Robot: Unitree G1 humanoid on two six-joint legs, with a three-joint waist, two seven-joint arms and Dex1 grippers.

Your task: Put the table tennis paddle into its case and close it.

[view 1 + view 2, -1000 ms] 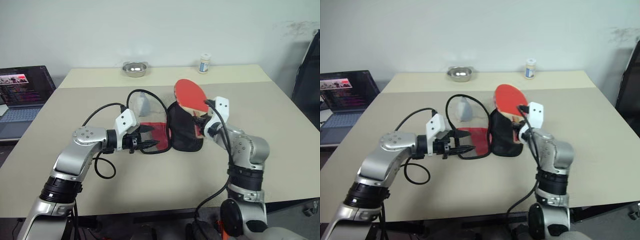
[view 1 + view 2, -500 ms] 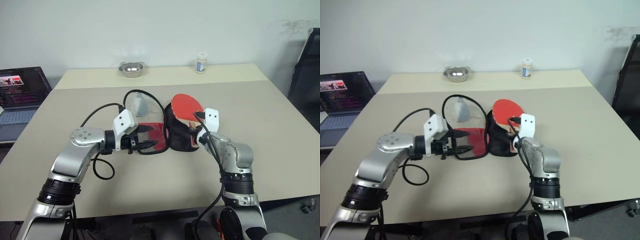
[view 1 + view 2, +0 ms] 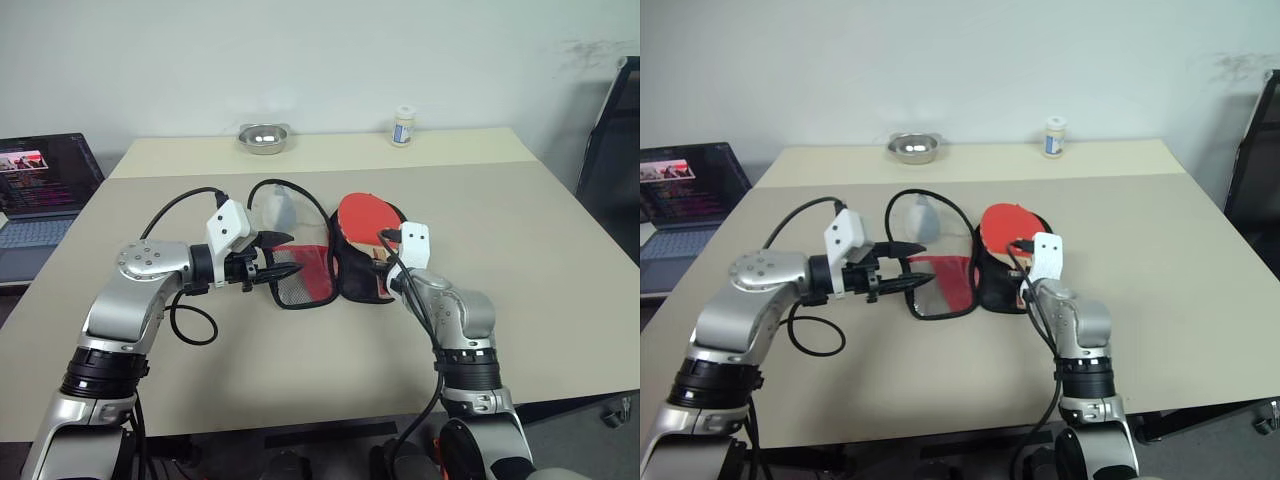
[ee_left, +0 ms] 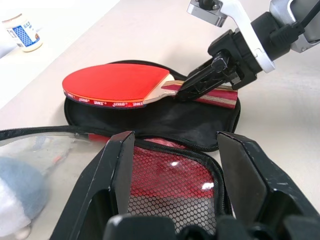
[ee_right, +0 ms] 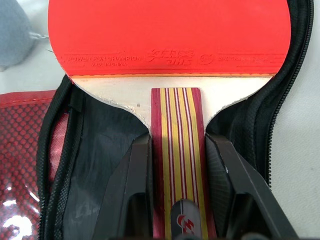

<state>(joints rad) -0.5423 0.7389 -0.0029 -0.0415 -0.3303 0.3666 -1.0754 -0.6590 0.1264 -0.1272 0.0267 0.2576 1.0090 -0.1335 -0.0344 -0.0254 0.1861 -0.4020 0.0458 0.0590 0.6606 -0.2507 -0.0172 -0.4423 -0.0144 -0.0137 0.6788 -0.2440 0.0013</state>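
Note:
The table tennis paddle [image 3: 361, 216] has a red face and a striped wooden handle [image 5: 176, 130]. My right gripper [image 5: 176, 150] is shut on that handle and holds the paddle low and tilted over the black half of the case [image 3: 358, 281]. The case lies unzipped on the table, its red mesh flap [image 3: 306, 281] spread out to the left. My left gripper [image 3: 283, 255] is open just above the flap's left edge, and its fingers [image 4: 122, 165] frame the mesh with nothing pinched between them.
A grey-white lump [image 3: 283, 211] lies just behind the case. A metal bowl [image 3: 263, 137] and a small white bottle [image 3: 402, 127] stand at the table's far edge. An open laptop [image 3: 40, 185] is off to the left, a dark chair [image 3: 612, 150] to the right.
My right gripper has sunk, bringing the paddle down from above the case toward its black half. My left gripper has lifted a little off the mesh flap. The camera shifted too.

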